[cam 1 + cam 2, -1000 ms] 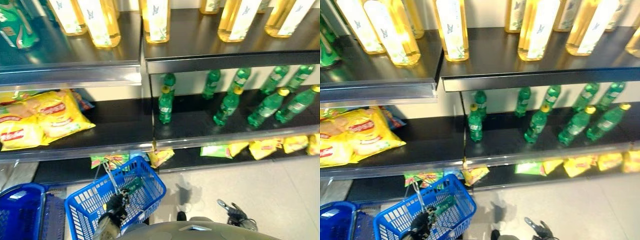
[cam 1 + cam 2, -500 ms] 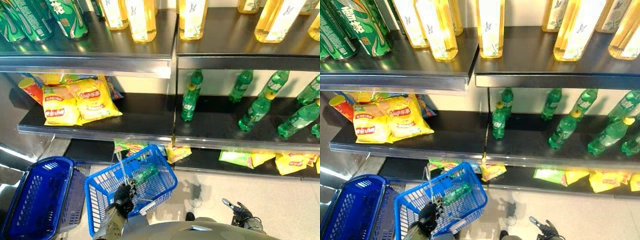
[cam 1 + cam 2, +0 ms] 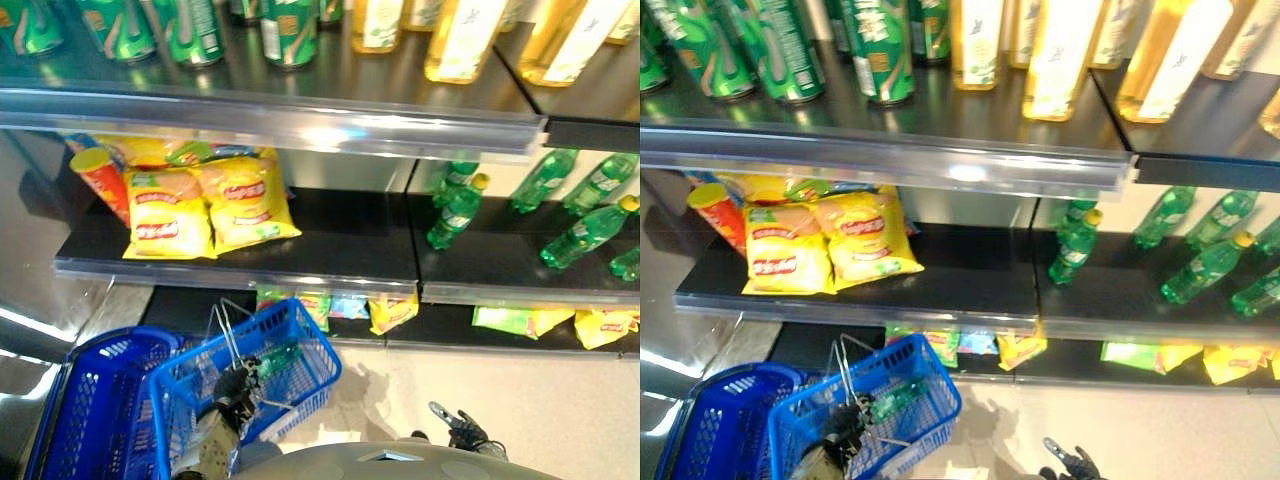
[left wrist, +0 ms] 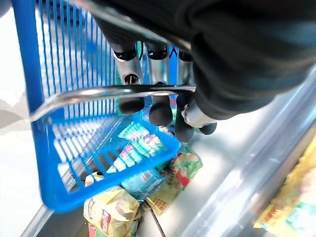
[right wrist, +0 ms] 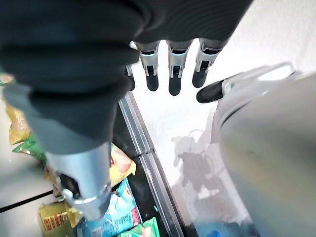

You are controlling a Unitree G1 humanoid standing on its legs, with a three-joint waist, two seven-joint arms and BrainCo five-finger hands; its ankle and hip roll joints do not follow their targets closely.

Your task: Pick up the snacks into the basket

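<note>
Here the left hand [image 4: 163, 106] curls round the wire handle [image 4: 98, 94] of the blue basket [image 3: 300, 350], which holds a green bottle [image 4: 140, 145]; the right hand [image 5: 170, 74] hangs open, fingers straight.

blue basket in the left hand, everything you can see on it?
The blue basket is plastic with slotted lattice walls and thin metal wire handles. The left robot hand has its fingers curled round one handle, carrying it tilted above the floor before the lowest shelf. A green bottle lies inside. Beside it sits a second blue basket.
</note>
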